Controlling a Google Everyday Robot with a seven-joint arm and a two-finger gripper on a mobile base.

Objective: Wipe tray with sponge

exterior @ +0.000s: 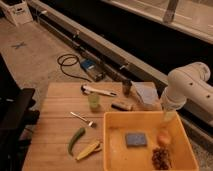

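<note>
— What do we see around the end effector (169, 116)?
— The wooden desk (50, 127) spreads to its left. The yellow tray (119, 125) lies on the desk, its far right rim under the end effector. We cannot tell whether the end effector is spread or pressed together.
— And the sponge (135, 139)?
— It lies flat in the tray, left of the end effector and nearer us, clearly apart from it.

On the worktop (50, 125): a cup (93, 102), pen (98, 90), can (126, 87), cloth (145, 95), dark block (121, 106), spoon (82, 119), green pepper (76, 140) and banana (88, 149). In the tray (116, 155), an orange (163, 137) lies near the gripper (169, 117), brown bits (160, 157) beside it.
</note>
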